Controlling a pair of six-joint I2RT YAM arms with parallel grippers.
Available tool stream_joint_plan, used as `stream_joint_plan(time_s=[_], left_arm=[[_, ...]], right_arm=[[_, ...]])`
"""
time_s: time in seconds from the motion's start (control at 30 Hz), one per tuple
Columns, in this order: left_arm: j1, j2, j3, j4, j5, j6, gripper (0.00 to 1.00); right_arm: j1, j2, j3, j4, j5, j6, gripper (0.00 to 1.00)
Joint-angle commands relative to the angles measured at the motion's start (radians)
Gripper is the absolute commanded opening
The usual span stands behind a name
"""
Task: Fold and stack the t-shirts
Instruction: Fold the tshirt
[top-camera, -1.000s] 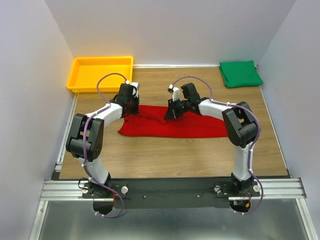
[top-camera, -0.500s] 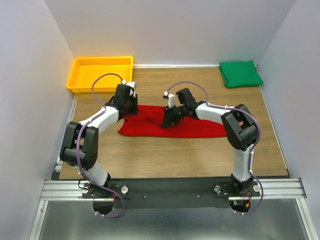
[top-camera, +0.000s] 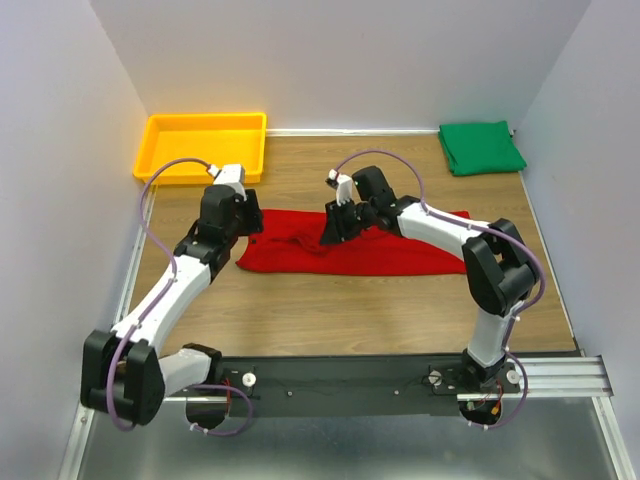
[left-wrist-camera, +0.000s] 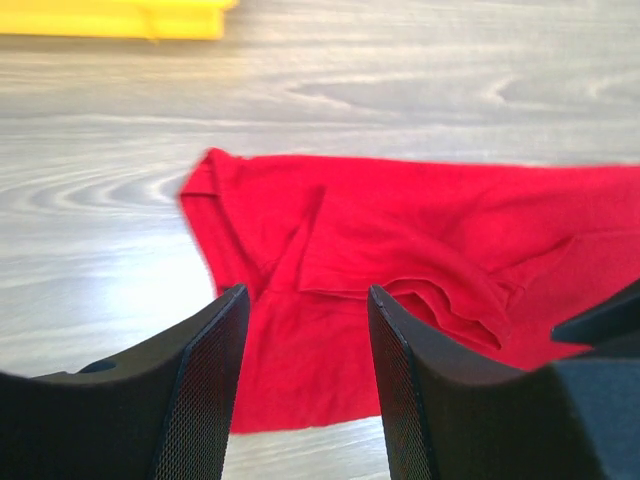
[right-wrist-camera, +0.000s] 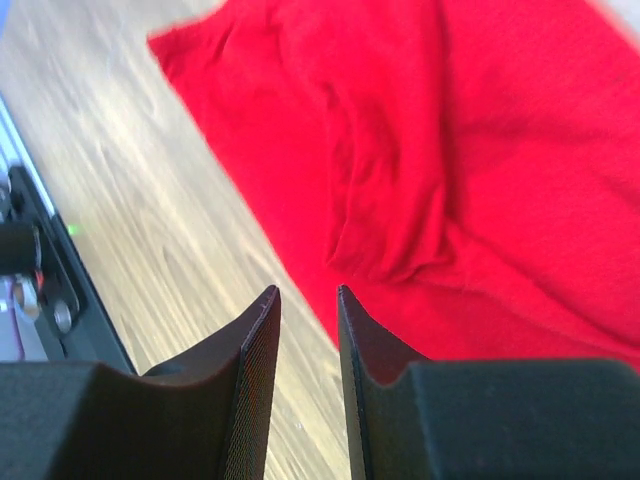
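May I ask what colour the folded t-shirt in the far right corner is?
The folded t-shirt is solid green; the top external view shows it best.

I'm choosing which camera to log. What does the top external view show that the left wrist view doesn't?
Only top external: the folded green t-shirt at the far right corner, and the right tool over the red t-shirt. Only left wrist: the left tool seen open and empty, plus creases by the red t-shirt's sleeve. Both: the red t-shirt, the yellow tray, the wooden table.
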Motion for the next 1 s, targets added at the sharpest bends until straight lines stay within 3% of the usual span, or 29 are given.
stream_joint_plan(time_s=[0.0,0.3,0.63,0.97], left_arm=[[0.007,-0.111,-0.062,0.003,-0.137,-0.018,0.58],[0.009,-0.34,-0.178,0.04,-0.241,-0.018,0.58],[0.007,-0.266,-0.146,0.043,-0.187,-0.018,0.58],[0.01,-0.268,-0.149,0.056,-0.178,-0.013,0.58]], right_arm=[[0.0,0.011,0.078,0.015,0.085,0.106,0.36],[0.008,0.167,0.096,0.236,0.049,0.278,0.26],[0.069,0.244,-0.005,0.323,0.072,0.324,0.21],[0.072,0.126,-0.002,0.305,0.108,0.31,0.21]])
